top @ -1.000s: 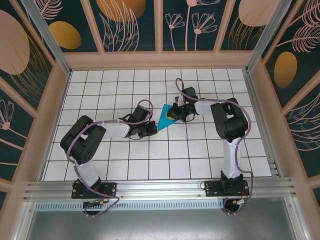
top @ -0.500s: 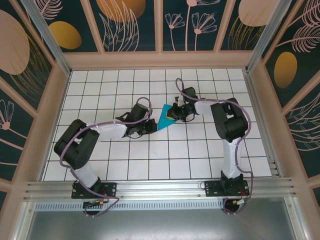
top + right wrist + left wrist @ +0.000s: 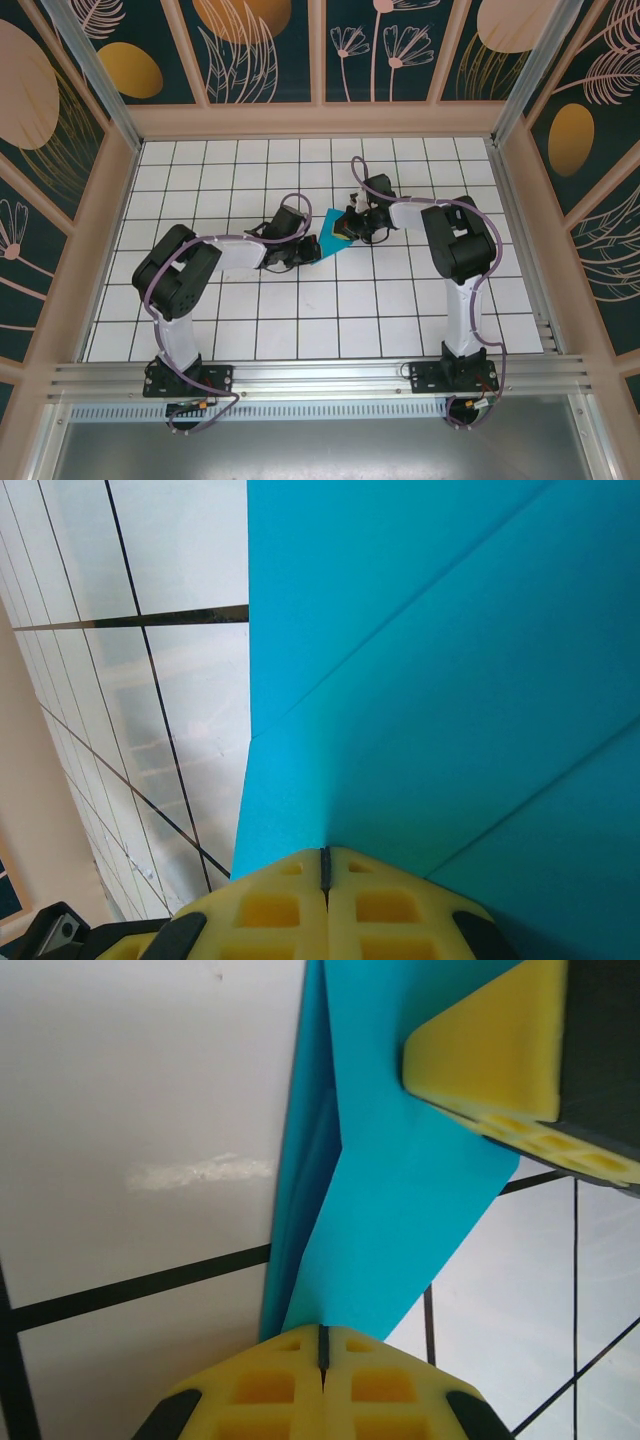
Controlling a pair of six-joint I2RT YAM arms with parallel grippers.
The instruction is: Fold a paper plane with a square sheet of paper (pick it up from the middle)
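Note:
The square sheet of paper (image 3: 332,236) lies folded into a teal, layered, angular shape in the middle of the white grid table. My left gripper (image 3: 308,250) is shut, and its yellow fingertips (image 3: 290,1360) touch the paper's (image 3: 400,1190) near lower-left corner. My right gripper (image 3: 350,228) is also shut and rests on the paper's upper right part. Its yellow finger (image 3: 495,1045) shows pressing on the sheet in the left wrist view. In the right wrist view the shut gripper (image 3: 325,865) meets creased teal paper (image 3: 430,680) with diagonal fold lines. No paper shows inside either pair of jaws.
The table (image 3: 240,320) is a white tiled grid enclosed by tan walls (image 3: 320,120) at the back and both sides. Both arms reach inward from their bases (image 3: 185,378) at the near edge, with purple cables along them.
My left gripper has slid a little right and up, onto the paper's lower-left edge, while its elbow swung out and then back in. The right arm and the paper have stayed still.

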